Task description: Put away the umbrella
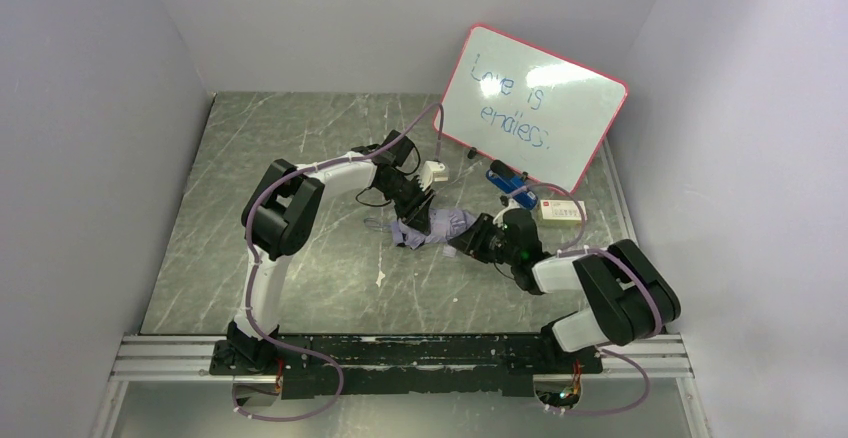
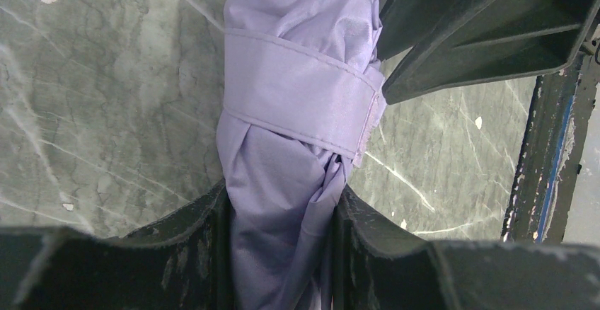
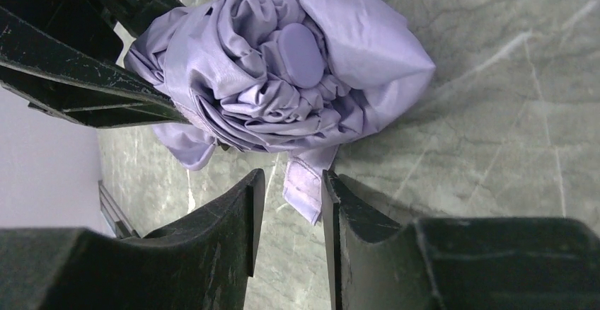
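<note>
The umbrella (image 1: 445,225) lies folded on the marbled table between the two arms, its lavender fabric bundled and wrapped by a strap (image 2: 301,101). My left gripper (image 1: 413,216) is shut on the fabric bundle (image 2: 283,182), its fingers pressing both sides (image 2: 281,218). In the right wrist view the umbrella's cap end (image 3: 301,55) faces me, and the strap's loose tab (image 3: 303,186) hangs down between the fingers of my right gripper (image 3: 290,197). That gripper is open: the tab touches the right finger, with a gap to the left one. My right gripper (image 1: 464,241) sits at the umbrella's right end.
A red-framed whiteboard (image 1: 535,108) with blue writing leans at the back right. A blue and black tool and a small white box (image 1: 562,211) lie in front of it. A small white object (image 1: 433,172) sits behind the left gripper. White walls enclose the table.
</note>
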You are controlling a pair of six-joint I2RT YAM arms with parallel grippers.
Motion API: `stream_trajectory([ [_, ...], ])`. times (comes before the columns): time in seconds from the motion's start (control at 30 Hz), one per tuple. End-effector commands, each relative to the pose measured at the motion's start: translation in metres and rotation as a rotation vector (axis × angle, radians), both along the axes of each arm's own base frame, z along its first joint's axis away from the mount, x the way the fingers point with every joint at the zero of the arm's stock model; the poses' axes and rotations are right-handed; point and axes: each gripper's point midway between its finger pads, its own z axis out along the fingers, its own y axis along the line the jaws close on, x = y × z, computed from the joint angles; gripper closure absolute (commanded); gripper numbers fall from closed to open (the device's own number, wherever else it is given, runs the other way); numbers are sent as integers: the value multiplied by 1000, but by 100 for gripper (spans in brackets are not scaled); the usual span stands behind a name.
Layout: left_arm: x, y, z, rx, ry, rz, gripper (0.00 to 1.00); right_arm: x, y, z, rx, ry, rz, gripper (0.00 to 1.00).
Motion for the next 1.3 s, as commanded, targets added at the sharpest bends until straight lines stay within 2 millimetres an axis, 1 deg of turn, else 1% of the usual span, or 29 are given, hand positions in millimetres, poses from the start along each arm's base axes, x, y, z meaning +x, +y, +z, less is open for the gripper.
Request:
stream_trajectory([
  [0.0,-21,57,-105,374,25,35,95,-16,-16,-23,-35,100,-81,60],
  [0.2,-21,56,-105,373,28,34,95,-20,-10,-22,35,117,-125,60],
  [0.5,-22,56,-105,373,30,34,95,-22,12,-22,94,140,-112,59],
  [0.63,-22,57,-106,375,30,34,95,-28,13,-28,100,174,-168,59],
  [0.8,-22,56,-106,374,31,34,95,-41,5,-42,83,236,-283,57],
  [0.97,-22,56,-106,374,31,34,95,-40,-7,-48,67,239,-402,55],
  [1.07,-22,57,-106,374,32,34,95,-39,-19,-52,21,245,-464,54],
  [1.17,-22,56,-106,373,32,34,95,-36,-32,-53,-31,234,-524,53],
  [1.27,-22,56,-106,375,33,34,95,-32,-38,-50,-59,204,-548,52],
])
